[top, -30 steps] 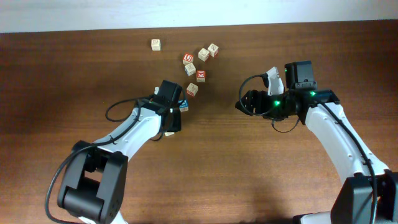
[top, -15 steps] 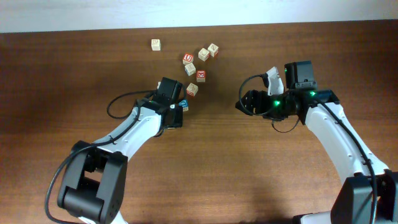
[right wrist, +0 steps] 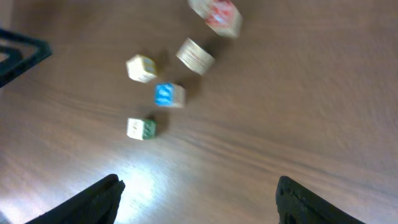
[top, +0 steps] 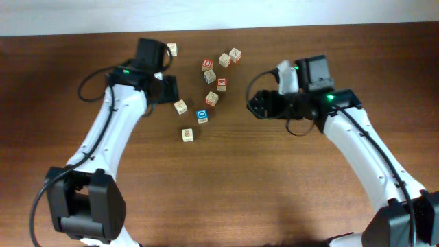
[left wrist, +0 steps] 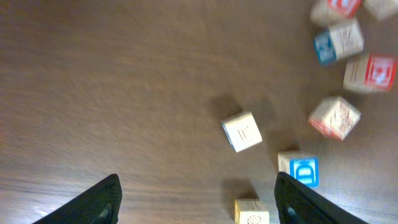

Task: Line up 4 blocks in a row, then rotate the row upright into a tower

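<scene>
Motion blur smears the right wrist view, so no letters read there, and the left wrist view's lower edge cuts off the second pale block (left wrist: 252, 213), just inside one fingertip. The left pincer (left wrist: 196, 202) stands apart and empty, with the pale block (left wrist: 242, 130) ahead of it, the blue-faced block (left wrist: 300, 172) just ahead of one tip and the red-faced block (left wrist: 371, 71) farther out. The right pincer (right wrist: 199, 199) is apart too, with all blocks well ahead. A second ago the left pincer sat over the second pale block; it has since drawn back across the table (top: 274, 192).
</scene>
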`<state>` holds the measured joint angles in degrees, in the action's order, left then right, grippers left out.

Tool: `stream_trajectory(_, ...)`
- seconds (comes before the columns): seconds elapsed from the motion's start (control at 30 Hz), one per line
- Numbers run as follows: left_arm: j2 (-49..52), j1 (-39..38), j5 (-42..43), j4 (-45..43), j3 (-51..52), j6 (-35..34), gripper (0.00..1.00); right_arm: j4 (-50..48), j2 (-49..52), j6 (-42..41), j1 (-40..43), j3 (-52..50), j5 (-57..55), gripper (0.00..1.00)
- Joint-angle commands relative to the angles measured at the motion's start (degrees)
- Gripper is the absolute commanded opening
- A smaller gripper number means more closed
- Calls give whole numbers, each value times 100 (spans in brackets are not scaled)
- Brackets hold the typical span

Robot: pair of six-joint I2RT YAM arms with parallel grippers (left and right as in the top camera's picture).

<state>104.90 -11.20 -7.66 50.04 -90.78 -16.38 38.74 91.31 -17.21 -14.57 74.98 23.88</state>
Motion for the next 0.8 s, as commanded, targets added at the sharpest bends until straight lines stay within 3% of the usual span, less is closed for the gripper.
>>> stream_trajectory(0.0, 22, 249, 243, -46, -153, 103, 77, -138, 350, -470, -634, 514, -955, 75)
stream_trajectory(0.17, 66, 1056, 387, -160, -153, -396, 79, -859, 1574, -730, -1381, 968, -984, 68)
stream_trajectory(0.37, 151, 1425, 533, -90, -129, -369, 81, 382, 3722, -446, -1956, 3161, -1488, 67)
stream_trajectory(0.5, 385, 1425, 535, -68, -129, -372, 82, 308, 4035, -302, -2009, 3222, -1733, 61)
stream_trajectory(0.67, 505, 1425, 531, 17, -129, -369, 82, 203, 4044, -278, -2186, 3167, -2164, 39)
stream_trajectory(0.77, 505, 1425, 487, 59, -129, -369, 86, 229, 4044, -282, -2267, 3154, -2291, 36)
